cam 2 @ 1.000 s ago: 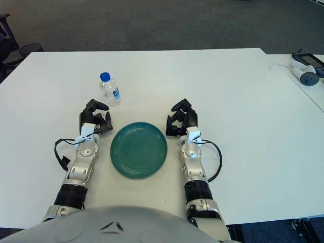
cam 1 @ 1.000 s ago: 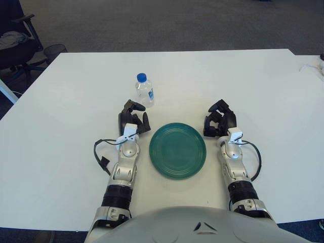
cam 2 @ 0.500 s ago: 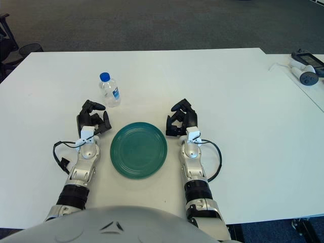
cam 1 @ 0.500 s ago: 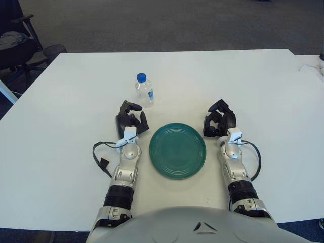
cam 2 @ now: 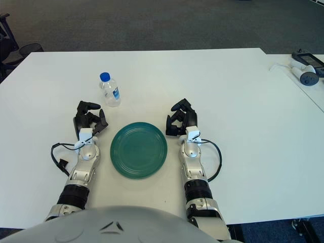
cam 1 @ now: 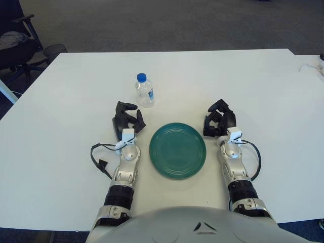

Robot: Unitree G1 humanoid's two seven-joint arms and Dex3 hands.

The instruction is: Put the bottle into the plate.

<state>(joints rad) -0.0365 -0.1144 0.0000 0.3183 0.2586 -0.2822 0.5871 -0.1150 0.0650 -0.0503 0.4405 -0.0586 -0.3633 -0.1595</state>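
A small clear plastic bottle with a blue cap stands upright on the white table, behind and left of a round green plate. My left hand rests on the table just left of the plate and a little in front of the bottle, apart from it, its fingers relaxed and holding nothing. My right hand rests by the plate's right rim, fingers curled and holding nothing. The plate has nothing on it.
An office chair stands beyond the table's far left corner. A controller with a white cable lies on a second table at the far right. The white table stretches wide around the plate.
My left hand has drifted a little to the left, away from the plate. The right hand, the bottle and the plate have not moved.
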